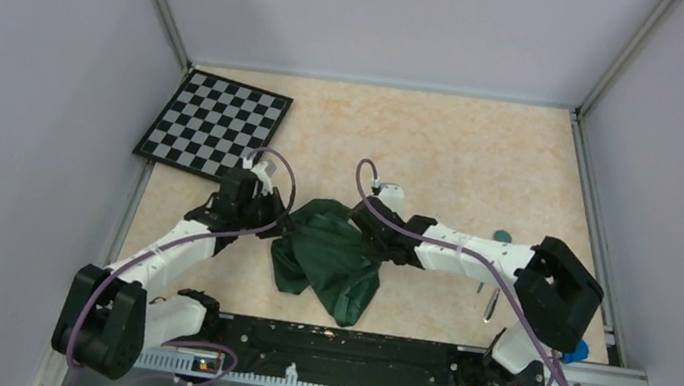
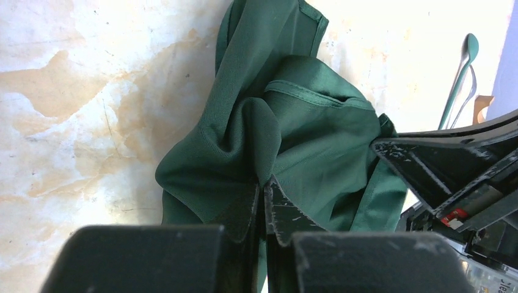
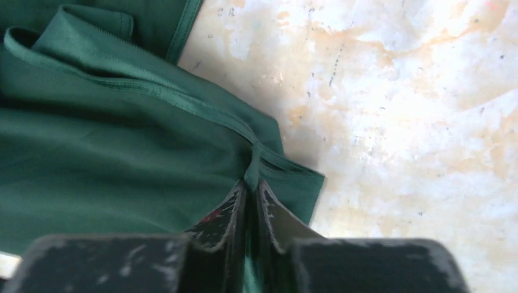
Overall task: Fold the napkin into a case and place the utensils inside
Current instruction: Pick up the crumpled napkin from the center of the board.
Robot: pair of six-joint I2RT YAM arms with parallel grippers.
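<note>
- Napkin (image 1: 329, 257) is seen bunched into a loose heap on the desk (image 1: 484, 162), in the middle between the two arms and not yet spread or folded.
- Left hand (image 2: 264, 186) is closed almost fully, and a rounded fold from the body of the cloth is pinched between its fingers; no hem is seen in that grip.
- Right hand (image 3: 251, 186) is likewise pinched shut, with the stitched hem near a corner caught between its fingers.
- Spreading the cloth flat is judged to be the step in hand. It would be done best if the hands were drawn apart sideways with the cloth lifted just off the desk, so that the folds fall out rather than drag.
- Since only a mid-cloth fold is held on the left, a re-grip at a true corner would probably be needed before a straight edge can be stretched.
- No clean long axis is offered by the heap. In the top view its bulk runs roughly from the far side toward the arm bases, leaning a little to the right at the near end.
- Utensils (image 2: 459, 85) are laid well apart from it on the right, side by side, with the teal head at the far end and the handles pointing toward the near edge.
</note>
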